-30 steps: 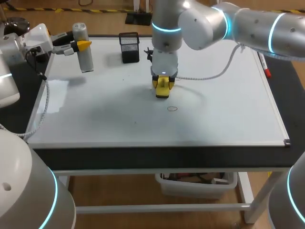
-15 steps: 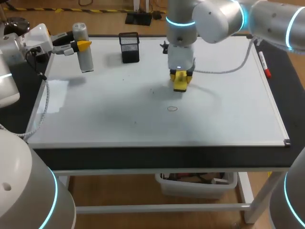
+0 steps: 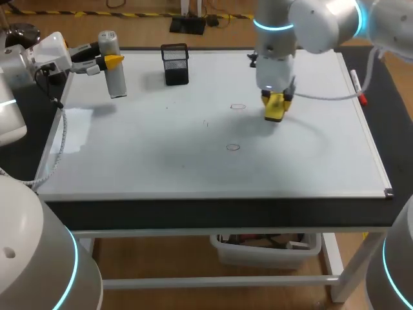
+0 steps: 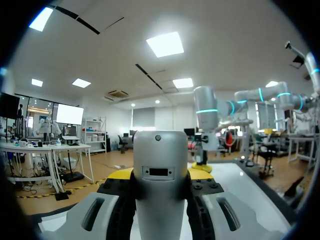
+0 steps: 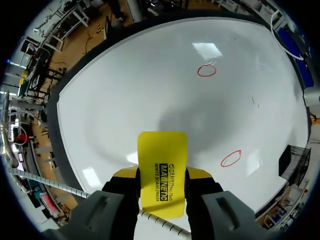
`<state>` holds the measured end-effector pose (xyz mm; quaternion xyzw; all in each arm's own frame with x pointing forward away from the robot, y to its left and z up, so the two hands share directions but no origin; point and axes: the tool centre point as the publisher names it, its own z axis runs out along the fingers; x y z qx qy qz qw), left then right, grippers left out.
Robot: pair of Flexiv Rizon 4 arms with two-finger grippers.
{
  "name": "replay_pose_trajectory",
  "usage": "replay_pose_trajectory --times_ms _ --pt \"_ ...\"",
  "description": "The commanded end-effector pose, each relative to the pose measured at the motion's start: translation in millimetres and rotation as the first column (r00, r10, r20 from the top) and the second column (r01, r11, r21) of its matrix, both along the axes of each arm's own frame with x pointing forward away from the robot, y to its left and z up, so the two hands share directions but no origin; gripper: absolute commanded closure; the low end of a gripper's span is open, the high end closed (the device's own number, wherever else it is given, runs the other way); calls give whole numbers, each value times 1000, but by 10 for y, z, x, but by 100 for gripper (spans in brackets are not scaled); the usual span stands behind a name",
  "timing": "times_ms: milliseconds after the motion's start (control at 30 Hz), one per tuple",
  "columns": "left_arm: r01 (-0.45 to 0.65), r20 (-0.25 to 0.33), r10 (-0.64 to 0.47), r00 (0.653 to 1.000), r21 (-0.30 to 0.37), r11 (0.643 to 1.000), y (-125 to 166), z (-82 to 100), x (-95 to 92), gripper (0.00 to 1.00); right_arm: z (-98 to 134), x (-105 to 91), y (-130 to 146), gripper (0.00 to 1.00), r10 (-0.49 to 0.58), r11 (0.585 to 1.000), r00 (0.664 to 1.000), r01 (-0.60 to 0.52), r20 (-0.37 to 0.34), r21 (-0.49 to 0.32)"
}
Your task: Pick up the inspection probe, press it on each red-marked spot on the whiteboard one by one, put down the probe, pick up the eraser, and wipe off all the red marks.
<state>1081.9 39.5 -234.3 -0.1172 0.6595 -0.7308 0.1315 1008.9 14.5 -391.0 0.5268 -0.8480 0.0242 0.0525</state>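
Note:
The whiteboard [image 3: 161, 161] lies flat as the tabletop. Two small red circles show on it: one [image 3: 238, 106] just left of my right gripper and one [image 3: 233, 147] nearer the front. My right gripper [image 3: 275, 111] is shut on the yellow eraser [image 3: 275, 105], held low at the board right of centre. In the right wrist view the eraser [image 5: 162, 172] sits between the fingers, with both red circles [image 5: 206, 70] [image 5: 230, 158] ahead of it. My left gripper [image 3: 103, 62] at the far left is shut on the upright grey probe [image 3: 113, 64], which fills the left wrist view [image 4: 161, 185].
A black mesh pen holder [image 3: 175, 63] stands at the back of the board, between the two arms. A red marker [image 3: 358, 90] lies along the right edge. A white cable [image 3: 322, 93] trails from the right arm over the board.
My right arm has carried the eraser from the board's centre rightward and slightly back, uncovering the rear red circle. The left arm and the probe have stayed still.

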Motion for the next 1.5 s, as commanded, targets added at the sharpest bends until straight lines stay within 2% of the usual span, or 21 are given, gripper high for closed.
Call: replay_pose_trajectory --times_ms 33,367,667,1033,1500 --pt "-1 3 1 1000 -2 1000 -4 0 0 100 58 -90 -304 100 -28 999 1000 28 11 19" --pt "-1 3 1 1000 -2 1000 -4 0 0 100 58 -145 -815 100 -147 989 989 146 16 32" --pt "-1 3 1 1000 -2 1000 -4 0 0 100 10 -204 -1114 100 -212 976 977 211 6 48" --pt "-1 3 1 1000 -2 1000 -4 0 0 100 1 -227 -1266 100 -248 965 969 246 8 92" --pt "-1 3 1 1000 -2 1000 -4 0 0 100 1 -227 -1266 100 -248 965 969 246 8 92"
